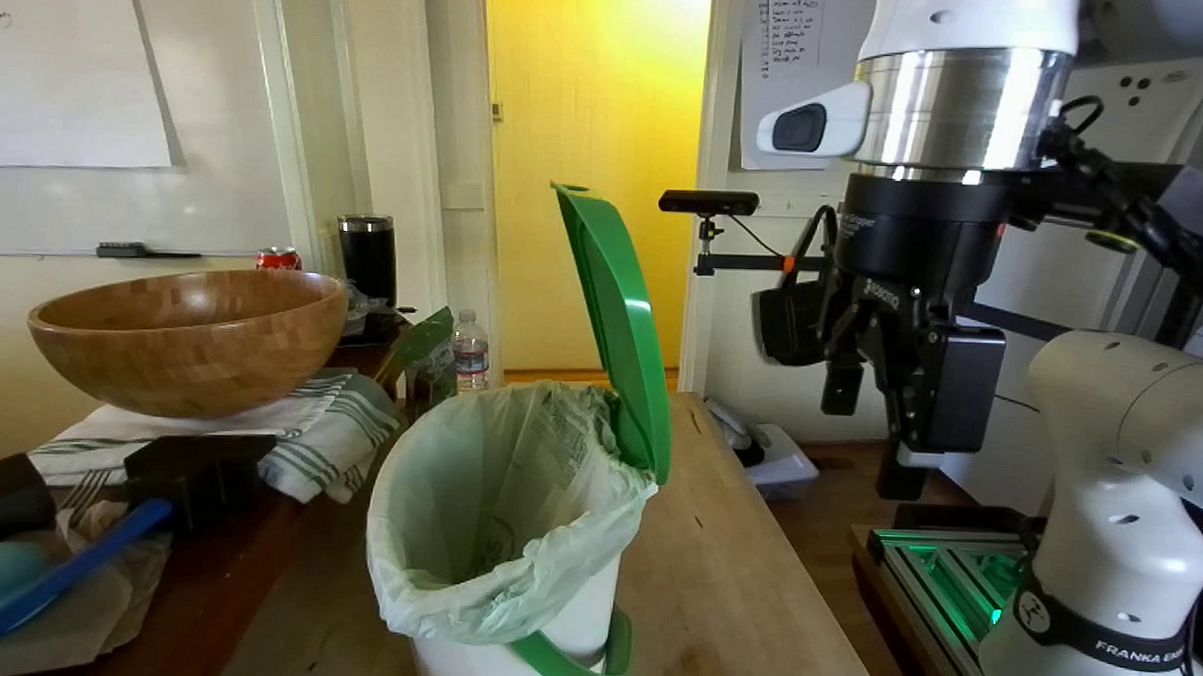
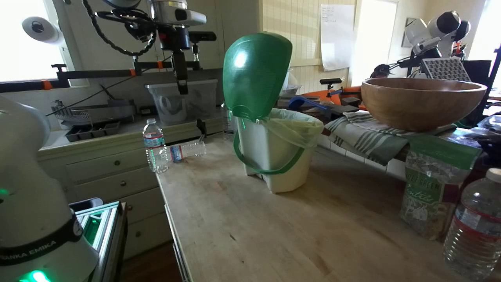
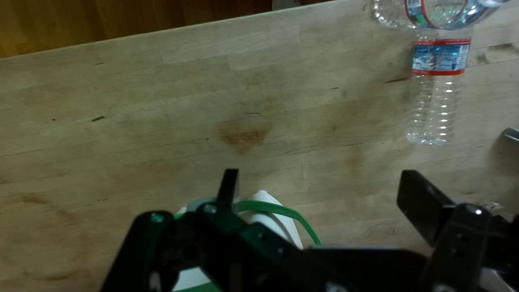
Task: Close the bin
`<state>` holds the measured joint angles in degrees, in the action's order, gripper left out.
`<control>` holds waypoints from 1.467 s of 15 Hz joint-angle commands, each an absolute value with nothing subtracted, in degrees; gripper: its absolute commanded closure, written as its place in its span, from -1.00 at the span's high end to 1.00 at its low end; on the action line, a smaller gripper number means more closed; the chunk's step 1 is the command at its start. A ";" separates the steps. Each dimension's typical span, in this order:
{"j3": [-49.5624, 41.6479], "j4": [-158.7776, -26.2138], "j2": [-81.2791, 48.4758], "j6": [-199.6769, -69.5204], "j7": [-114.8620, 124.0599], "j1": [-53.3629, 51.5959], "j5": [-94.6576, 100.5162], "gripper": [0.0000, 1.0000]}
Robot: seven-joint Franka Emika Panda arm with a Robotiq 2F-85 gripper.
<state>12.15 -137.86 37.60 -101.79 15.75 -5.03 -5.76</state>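
The bin (image 1: pixel 485 669) is a white pail with a pale translucent liner, standing upright on the wooden table. Its green lid (image 1: pixel 617 324) is raised, tilted slightly over the opening. In an exterior view the bin (image 2: pixel 254 147) shows from its hinge side, with the lid (image 2: pixel 256 74) standing up and the green handle (image 2: pixel 274 171) hanging. My gripper (image 1: pixel 870 437) is open and empty, away from the lid, on its outer side. In the wrist view the open gripper (image 3: pixel 320 180) partly hides the bin (image 3: pixel 265 196); the lid is not clearly visible there.
Upright (image 2: pixel 154 147) and lying (image 2: pixel 188 152) water bottles are near the table edge. Another bottle (image 2: pixel 475 231) and a green-topped bag (image 2: pixel 434 188) stand across the table. A wooden bowl (image 1: pixel 191 344) sits on a striped towel (image 1: pixel 328 439) beside the bin.
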 commanded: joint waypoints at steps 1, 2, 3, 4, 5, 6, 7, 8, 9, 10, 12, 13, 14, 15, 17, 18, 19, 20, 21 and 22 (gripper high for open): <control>10.82 -137.90 39.06 -102.66 15.85 -4.21 -5.00 1.00; 10.15 -138.13 40.05 -103.36 15.18 -3.84 -4.37 1.00; 9.76 -138.16 40.40 -103.82 15.13 -3.50 -4.02 1.00; 9.13 -138.13 40.73 -104.37 14.28 -3.34 -3.55 1.00; 8.81 -138.23 41.32 -105.33 13.57 -3.19 -2.90 1.00; 8.47 -138.38 41.58 -106.94 11.41 -3.13 -1.23 1.00; 8.07 -138.29 41.73 -107.92 9.16 -3.31 0.22 1.00; 7.53 -138.36 41.66 -109.54 6.78 -3.34 1.75 1.00; 6.89 -138.28 41.48 -110.94 4.71 -3.40 2.94 1.00; 6.09 -138.25 41.36 -112.31 2.30 -3.65 3.88 1.00; 5.25 -138.76 41.34 -116.30 -0.52 -3.16 6.28 1.00; 4.28 -139.05 41.17 -118.46 -1.49 -3.30 6.17 1.00; 3.84 -139.29 40.90 -120.00 -1.26 -3.04 6.03 1.00; 4.67 -138.07 40.88 -116.94 0.15 -3.32 5.03 1.00; 3.93 -138.27 40.70 -118.38 -0.59 -3.21 5.14 1.00; 3.84 -138.28 40.66 -118.53 -0.73 -3.20 5.15 1.00; 3.86 -138.28 40.66 -118.58 -0.77 -3.21 5.15 1.00; 3.88 -138.28 40.66 -118.61 -0.78 -3.21 5.16 1.00; 3.88 -138.28 40.66 -118.61 -0.80 -3.22 5.16 1.00; 4.29 -138.49 41.26 -119.41 -0.52 -3.34 5.29 1.00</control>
